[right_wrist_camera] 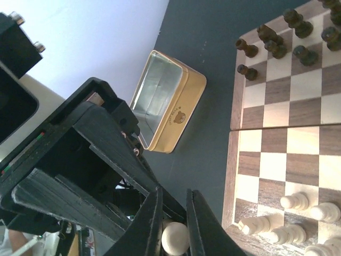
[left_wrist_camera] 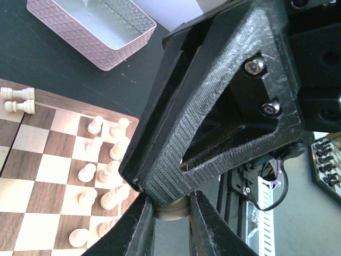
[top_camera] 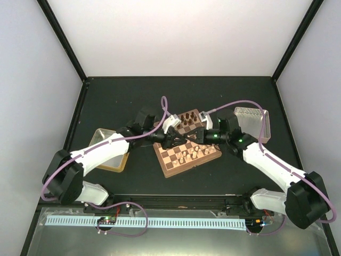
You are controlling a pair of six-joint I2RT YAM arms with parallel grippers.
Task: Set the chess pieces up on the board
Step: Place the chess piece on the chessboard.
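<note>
1. Held piece: a single cream chessman (left_wrist_camera: 173,212) hangs in the air where the two arms meet. The top view places this over the middle of the chessboard (top_camera: 168,168). Its kind cannot be told, because only a round base and a rounded head show.
2. Left gripper (left_wrist_camera: 171,205): the fingers are clamped on the chessman's wide round base.
3. Right gripper (right_wrist_camera: 174,210): the fingers are closed against the rounded head of the same chessman. With both grippers on one piece, this reads as a hand-over.
4. Handling (judged):
   - The piece looks like turned wood, so it is light, stiff and not fragile.
   - It is also smooth and curved, and so slippery.
   - A pinch on the round head may let it swivel.
   - The waist just above the base looks like the surest hold, with the fingers square to the piece's axis.
5. Placement risk (judged): the standing cream chessmen (left_wrist_camera: 101,176) crowd one end of the board. Set down among them, the piece or a finger could tip a neighbour.
6. Other pieces: two cream pieces (left_wrist_camera: 18,100) lie on their sides at the board's border. The dark chessmen (right_wrist_camera: 287,37) stand at the opposite end.
7. Surroundings: a gold tin (right_wrist_camera: 165,106) and a pink tray (left_wrist_camera: 90,26) rest on the table beside the board.
</note>
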